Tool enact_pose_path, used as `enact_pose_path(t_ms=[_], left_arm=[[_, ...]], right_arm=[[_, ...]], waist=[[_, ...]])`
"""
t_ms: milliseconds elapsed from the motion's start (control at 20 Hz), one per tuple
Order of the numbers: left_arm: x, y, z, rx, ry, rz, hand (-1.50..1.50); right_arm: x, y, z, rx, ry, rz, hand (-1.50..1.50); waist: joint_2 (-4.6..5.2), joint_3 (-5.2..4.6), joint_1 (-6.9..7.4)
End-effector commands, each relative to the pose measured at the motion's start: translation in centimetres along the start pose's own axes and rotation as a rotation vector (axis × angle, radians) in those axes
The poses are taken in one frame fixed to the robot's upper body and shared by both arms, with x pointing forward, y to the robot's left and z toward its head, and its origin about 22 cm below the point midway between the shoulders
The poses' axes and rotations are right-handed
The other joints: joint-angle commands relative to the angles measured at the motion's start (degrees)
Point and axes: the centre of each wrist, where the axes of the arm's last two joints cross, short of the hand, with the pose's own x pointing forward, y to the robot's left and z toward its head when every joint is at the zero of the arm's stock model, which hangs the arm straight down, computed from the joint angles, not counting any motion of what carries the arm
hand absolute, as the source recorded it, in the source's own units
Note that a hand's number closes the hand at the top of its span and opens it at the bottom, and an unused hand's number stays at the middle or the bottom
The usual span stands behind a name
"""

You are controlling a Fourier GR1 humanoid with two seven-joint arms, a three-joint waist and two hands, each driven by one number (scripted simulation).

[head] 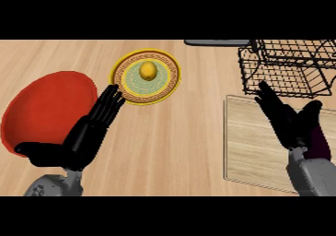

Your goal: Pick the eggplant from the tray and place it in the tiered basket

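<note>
The eggplant [321,142] is dark purple and only partly visible, lying on the pale wooden tray [250,143] at the right. My right hand [292,126] hovers over it with straight fingers pointing away from me and the thumb raised; the eggplant shows just beside the palm, under the thumb. The black wire tiered basket [292,69] stands at the far right, just beyond the fingertips. My left hand [89,133] is open at the lower left, fingers extended toward the yellow plate, holding nothing.
A large red plate [44,110] lies at the left, partly under my left hand. A yellow-rimmed patterned plate [167,85] with a lemon [148,70] sits at the centre back. A grey object [211,42] shows at the far edge.
</note>
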Motion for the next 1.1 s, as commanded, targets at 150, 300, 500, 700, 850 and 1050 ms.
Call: enact_pose_path(t_ms=[150,300,500,700,850,1050], left_arm=[[1.0,8.0,1.7,0.311,0.068,-0.382,0.00],[-0.3,8.4,3.1,0.336,0.158,-0.371,0.00],[0.6,11.6,4.1,0.475,0.185,-0.525,0.00],[0.1,11.3,4.2,0.461,0.203,-0.569,0.00],[1.5,12.0,3.4,0.469,0.179,-0.578,0.00],[1.5,10.6,2.4,0.442,0.177,-0.571,0.00]], right_arm=[[4.1,-6.3,1.3,-0.418,-0.093,0.210,1.50],[12.0,-8.6,1.6,-0.707,-0.563,0.090,1.50],[2.2,-15.9,6.6,-1.169,0.047,0.479,-1.50],[4.1,-13.6,7.0,-1.249,0.048,0.557,-1.50],[4.7,-12.1,7.8,-1.141,0.195,0.689,-1.50],[6.4,-10.9,7.5,-0.984,0.473,0.833,-1.50]], waist=[[1.28,-0.97,-2.92],[-4.82,-0.17,-7.31],[1.74,-1.41,-6.62],[1.31,-1.45,-4.22],[1.23,-1.65,-4.03],[1.55,-1.68,-2.55]])
